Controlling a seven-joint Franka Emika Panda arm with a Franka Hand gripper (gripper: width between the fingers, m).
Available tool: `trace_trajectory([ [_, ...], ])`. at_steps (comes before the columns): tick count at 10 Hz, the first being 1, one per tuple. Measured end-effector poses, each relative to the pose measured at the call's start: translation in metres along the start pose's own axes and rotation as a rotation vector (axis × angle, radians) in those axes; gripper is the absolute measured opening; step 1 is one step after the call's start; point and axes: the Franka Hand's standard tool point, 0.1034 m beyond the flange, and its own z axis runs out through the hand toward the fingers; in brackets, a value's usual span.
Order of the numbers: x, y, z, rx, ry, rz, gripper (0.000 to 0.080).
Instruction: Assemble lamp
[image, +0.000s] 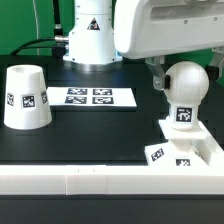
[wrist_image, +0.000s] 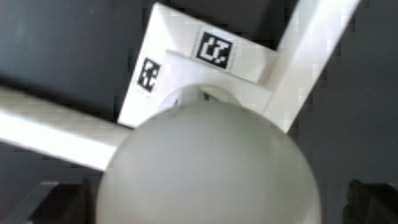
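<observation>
The white ball-shaped bulb (image: 185, 92) stands upright on its short tagged neck on the flat square base (image: 190, 152) at the exterior view's right. My gripper (image: 172, 72) hangs over the bulb with one finger on each side of the ball; the jaws look spread wide, with a thin gap showing beside the ball. In the wrist view the bulb (wrist_image: 210, 160) fills the space between the dark fingers (wrist_image: 64, 205) of my gripper (wrist_image: 214, 208), with the tagged base (wrist_image: 222, 60) below it. The tapered shade (image: 25, 98) stands mouth down at the exterior view's left.
The marker board (image: 92, 97) lies flat in the middle, in front of the arm's white pedestal (image: 90, 35). A long white rail (image: 90, 182) runs along the front edge of the black table, touching the base.
</observation>
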Motion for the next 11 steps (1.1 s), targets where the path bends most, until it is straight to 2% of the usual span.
trace_trajectory([
  [1, 0.0032, -0.0013, -0.001, -0.016, 0.008, -0.099, 0.0699],
  [7, 0.0014, 0.0025, 0.0004, -0.021, 0.001, -0.489, 0.0699],
  [11, 0.0005, 0.0028, 0.004, -0.049, -0.035, -0.844, 0.0699],
])
